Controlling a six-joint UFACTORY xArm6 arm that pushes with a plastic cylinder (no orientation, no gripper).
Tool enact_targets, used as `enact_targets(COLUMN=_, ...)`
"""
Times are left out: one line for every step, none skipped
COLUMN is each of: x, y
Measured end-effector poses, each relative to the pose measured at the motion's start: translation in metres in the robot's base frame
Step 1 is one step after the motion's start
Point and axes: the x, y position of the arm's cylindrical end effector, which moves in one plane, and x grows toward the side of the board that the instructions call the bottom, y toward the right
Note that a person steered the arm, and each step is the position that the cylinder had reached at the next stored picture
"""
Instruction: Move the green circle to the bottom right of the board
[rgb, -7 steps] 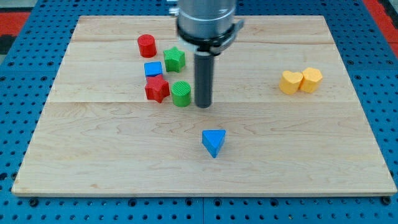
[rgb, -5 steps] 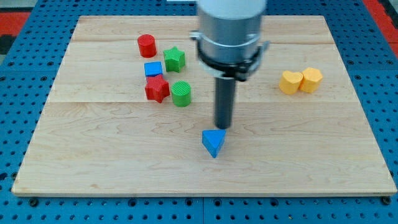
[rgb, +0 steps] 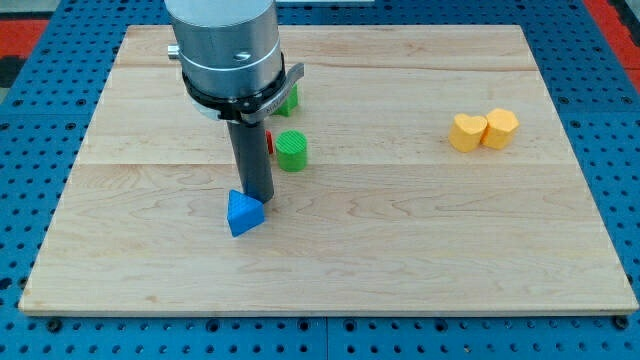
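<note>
Green circle (rgb: 291, 150) sits upper-left of centre on the wooden bench (rgb: 400, 240), upright, free of any contact w/ other blocks. My tip (rgb: 257, 199) is at approx 7 o'clock from it, near but apart; rod rises from there toward view's top into the big grey arm body (rgb: 224, 45). No hand on this rig, just the rod, so nothing to open or close. Blue triangle (rgb: 244, 213) lies at 7 o'clock from the tip, touching or just beside it – can't tell which. Green star (rgb: 291, 98) is at 12 o'clock from the circle, mostly hidden behind the arm. Sliver of a red block (rgb: 269, 143) shows just beside the rod at 9 o'clock from the circle; shape not readable. Well apart at 3 o'clock, near bench's right side: yellow heart (rgb: 466, 131) and yellow hexagon (rgb: 500, 127), touching each other.
</note>
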Motion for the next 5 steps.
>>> enact_targets(x=-0.008, y=0.000)
enact_targets(x=-0.026, y=0.000)
enact_targets(x=-0.045, y=-0.007)
enact_targets(x=-0.071, y=-0.031)
enact_targets(x=-0.095, y=-0.065)
